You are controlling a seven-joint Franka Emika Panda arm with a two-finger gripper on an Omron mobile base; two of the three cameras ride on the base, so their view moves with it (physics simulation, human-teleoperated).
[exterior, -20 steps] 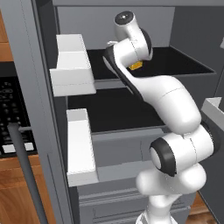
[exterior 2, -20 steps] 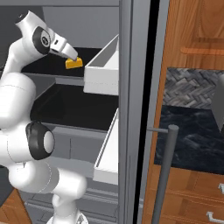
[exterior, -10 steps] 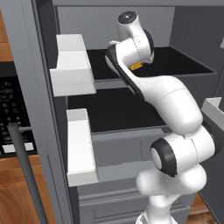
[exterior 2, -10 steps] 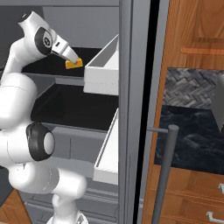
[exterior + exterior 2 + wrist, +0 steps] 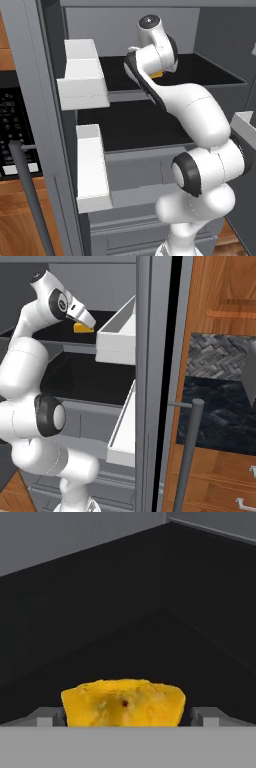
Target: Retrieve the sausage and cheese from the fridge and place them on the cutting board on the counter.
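A yellow-orange cheese [image 5: 123,703] wedge lies on the black upper shelf [image 5: 210,75] of the open grey fridge [image 5: 50,60]. My gripper [image 5: 127,717] is open, and its fingertips [image 5: 47,716] stand on either side of the cheese with small gaps. From the right base view the gripper [image 5: 89,322] points down at the cheese [image 5: 81,329]. A sliver of the cheese [image 5: 156,75] peeks out behind the hand in the left base view. The dark marbled counter [image 5: 220,411] lies to the right of the fridge. The sausage and the cutting board are out of view.
White door bins [image 5: 82,75] [image 5: 92,167] hang on the left door, and another bin [image 5: 117,336] on the right door. Bar handles [image 5: 187,456] [image 5: 30,200] stand close by. A black lower shelf [image 5: 130,125] sits above grey drawers [image 5: 135,225]. A microwave [image 5: 10,130] is at far left.
The hand has moved down and forward over the shelf, bringing the open fingers around the cheese. The cheese has stayed in place.
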